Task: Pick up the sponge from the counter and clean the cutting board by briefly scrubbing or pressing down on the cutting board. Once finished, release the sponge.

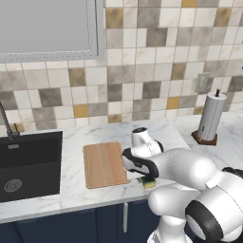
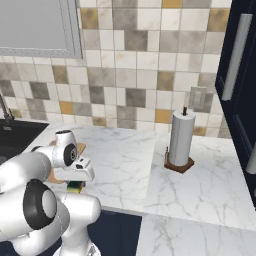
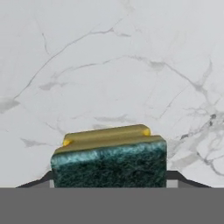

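Observation:
The sponge (image 1: 149, 182), yellow with a dark green scrub layer, lies on the white marble counter (image 1: 76, 192) just right of the cutting board's near corner. The tan wooden cutting board (image 1: 104, 163) lies flat between the sink and the arm. My gripper (image 1: 146, 176) points down over the sponge, its hand hiding most of it. In the hand view the sponge (image 3: 109, 159) sits between the dark fingers (image 3: 37, 183), which press against both of its ends, so my gripper (image 3: 108, 184) is shut on it. The right base view shows the sponge (image 2: 76, 188) under the hand, low over the counter.
A black sink basin (image 1: 28, 163) is set into the counter left of the board. A paper towel roll on a wooden stand (image 1: 210, 118) stands at the back right. The tiled wall runs behind. Dark cabinets (image 2: 240, 75) rise at the far right.

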